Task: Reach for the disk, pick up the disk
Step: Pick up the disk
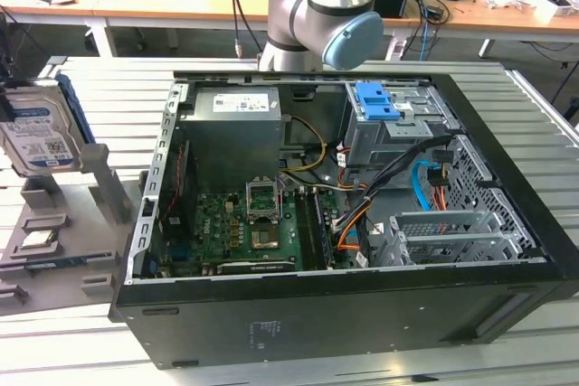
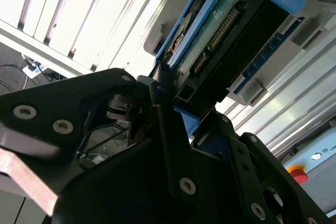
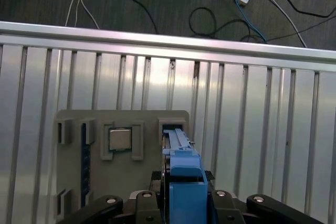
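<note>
Ribbed aluminium bench (image 1: 99, 88) runs under everything, with further wooden benches (image 1: 163, 8) behind it. Above it the disk (image 1: 36, 128) hangs on edge in the gripper, out of its slot in the grey stand (image 1: 95, 192), its printed label turned toward the exterior view. In the first wrist view we meet its blue side frame (image 3: 184, 174) edge-on.

We see the gripper (image 3: 184, 208) directly above the stand, set astride the disk's upper edge, with black gripper links on both sides of the blue frame. In the second wrist view the drive's green circuit board (image 2: 218, 30) runs away from the gripper body. The gripper is clamped on the disk, not merely placed around it with a gap.

We judge the reach to be as good as finished and the pick-up to be the step in hand. The disk looks lifted out of the stand, not seated. In our view the move ahead is to keep the hold on the disk and lift it further clear, since a low path could knock the frame against the stand's walls.

A small square processor chip (image 3: 119, 139) lies in another pocket of the stand, just beside the disk's slot. An open computer case (image 1: 344, 223) sits beside the stand, toward the exterior view's right, and the arm (image 1: 326, 6) rises behind that case.
</note>
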`<state>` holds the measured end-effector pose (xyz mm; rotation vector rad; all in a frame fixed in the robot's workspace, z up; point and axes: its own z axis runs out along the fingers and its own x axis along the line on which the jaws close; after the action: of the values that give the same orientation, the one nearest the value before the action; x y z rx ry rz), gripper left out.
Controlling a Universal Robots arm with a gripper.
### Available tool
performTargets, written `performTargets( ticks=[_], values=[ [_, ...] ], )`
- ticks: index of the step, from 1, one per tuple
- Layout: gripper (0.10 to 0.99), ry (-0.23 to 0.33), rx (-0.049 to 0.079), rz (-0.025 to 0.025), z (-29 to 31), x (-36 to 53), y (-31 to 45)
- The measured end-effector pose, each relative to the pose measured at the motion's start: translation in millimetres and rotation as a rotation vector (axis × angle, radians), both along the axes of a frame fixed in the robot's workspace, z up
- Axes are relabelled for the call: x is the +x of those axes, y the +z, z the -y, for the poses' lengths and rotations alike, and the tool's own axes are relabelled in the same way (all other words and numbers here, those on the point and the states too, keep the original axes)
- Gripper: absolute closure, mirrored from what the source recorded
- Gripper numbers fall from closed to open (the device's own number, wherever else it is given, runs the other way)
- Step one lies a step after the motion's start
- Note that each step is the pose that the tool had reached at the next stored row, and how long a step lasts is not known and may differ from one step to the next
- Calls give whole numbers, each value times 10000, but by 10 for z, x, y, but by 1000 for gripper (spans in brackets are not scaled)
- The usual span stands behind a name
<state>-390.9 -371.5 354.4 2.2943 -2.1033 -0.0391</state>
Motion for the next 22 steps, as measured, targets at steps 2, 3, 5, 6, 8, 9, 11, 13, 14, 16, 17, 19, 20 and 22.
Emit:
performTargets(
  ticks=[2, 3, 5, 6, 8, 9, 11, 13, 14, 16, 17, 19, 20, 22],
  values=[
    [718, -1, 0, 0, 0, 0, 30],
    [718, 0, 0, 0, 0, 0, 45],
    [718, 0, 0, 1, 0, 0, 78],
    [718, 0, 0, 0, 0, 0, 91],
    [718, 0, 0, 0, 0, 0, 114],
    [718, 0, 0, 0, 0, 0, 126],
    [718, 0, 0, 1, 0, 0, 156],
    [718, -1, 0, 0, 0, 0, 187],
    [718, -1, 0, 0, 0, 0, 205],
    [718, 0, 0, 0, 0, 0, 247],
    [718, 0, 0, 0, 0, 0, 260],
    [718, 0, 0, 0, 0, 0, 283],
    [718, 0, 0, 0, 0, 0, 301],
    [718, 0, 0, 0, 0, 0, 331]
  ],
)
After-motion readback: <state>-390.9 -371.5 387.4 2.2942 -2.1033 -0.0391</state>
